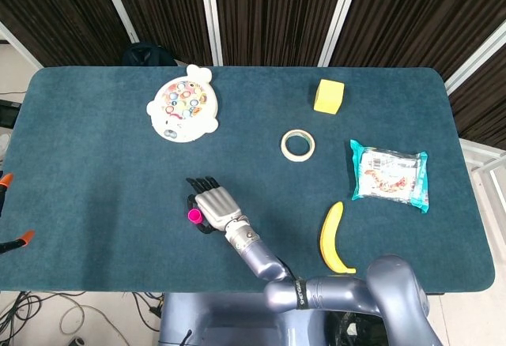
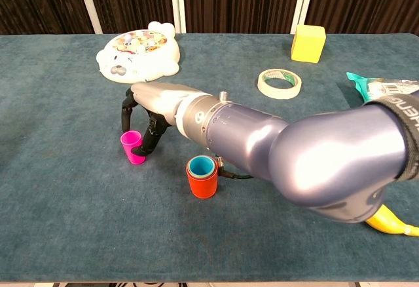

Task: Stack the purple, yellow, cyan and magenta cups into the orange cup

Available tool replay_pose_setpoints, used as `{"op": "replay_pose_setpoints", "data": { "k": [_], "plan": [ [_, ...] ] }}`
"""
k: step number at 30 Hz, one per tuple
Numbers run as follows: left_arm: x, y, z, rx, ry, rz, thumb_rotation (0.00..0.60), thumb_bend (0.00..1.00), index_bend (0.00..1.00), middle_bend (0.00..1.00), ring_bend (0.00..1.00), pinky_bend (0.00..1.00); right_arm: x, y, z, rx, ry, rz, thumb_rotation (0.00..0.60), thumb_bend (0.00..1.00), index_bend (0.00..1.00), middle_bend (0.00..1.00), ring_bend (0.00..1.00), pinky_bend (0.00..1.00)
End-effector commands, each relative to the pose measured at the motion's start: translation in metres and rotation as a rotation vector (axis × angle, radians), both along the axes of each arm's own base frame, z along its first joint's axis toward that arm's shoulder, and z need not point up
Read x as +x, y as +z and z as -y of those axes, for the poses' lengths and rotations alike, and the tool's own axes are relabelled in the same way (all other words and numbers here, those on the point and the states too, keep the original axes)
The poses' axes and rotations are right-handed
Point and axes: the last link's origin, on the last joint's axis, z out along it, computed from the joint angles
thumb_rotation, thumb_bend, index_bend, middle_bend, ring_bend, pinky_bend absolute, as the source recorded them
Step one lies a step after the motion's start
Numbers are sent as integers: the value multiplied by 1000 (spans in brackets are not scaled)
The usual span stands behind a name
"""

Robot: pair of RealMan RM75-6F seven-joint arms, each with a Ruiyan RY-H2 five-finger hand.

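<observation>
The dark fingers (image 2: pixel 134 113) of the right hand (image 2: pixel 152 103) curl downward and close around the magenta cup (image 2: pixel 133 147), one touching its right side near the rim and others arching over its far left side. From these views I cannot tell whether they truly clamp the cup or only bracket it. The cup stands upright on the blue counter (image 2: pixel 59 189), open end up. In the head view the same right hand (image 1: pixel 215 206) leaves most of the magenta cup (image 1: pixel 194 216) in view, at its left edge. The left hand is not visible in the chest view; only its orange fingertips show at the far left edge of the head view.

Just to the right and slightly nearer stands the orange cup (image 2: pixel 202 181), upright, with the cyan cup (image 2: pixel 201 165) nested inside; any purple or yellow cups beneath are hidden.

To do this step well, the fingers probably need to squeeze evenly on opposite sides of the wall, since a one-sided push could tip so light a cup. Then lift straight up, keep it level, carry it right, centre it over the cyan rim and lower before releasing.

Farther away lie a round toy (image 2: pixel 138 54), a tape roll (image 2: pixel 279 82) and a yellow block (image 2: pixel 308 43).
</observation>
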Motion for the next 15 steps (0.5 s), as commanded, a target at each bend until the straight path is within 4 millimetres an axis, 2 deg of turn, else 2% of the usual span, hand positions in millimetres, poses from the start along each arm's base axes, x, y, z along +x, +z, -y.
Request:
{"op": "replay_pose_setpoints", "data": {
  "k": [1, 15],
  "plan": [
    [0, 0, 0, 1, 0, 0, 600, 0, 0, 0, 0, 51, 2, -1, 0, 1, 0, 1, 600, 377, 426, 0, 9, 17],
    [0, 0, 0, -2, 5, -2, 600, 0, 0, 0, 0, 51, 2, -5, 5, -3, -16, -7, 600, 377, 433, 0, 19, 21]
  ]
}}
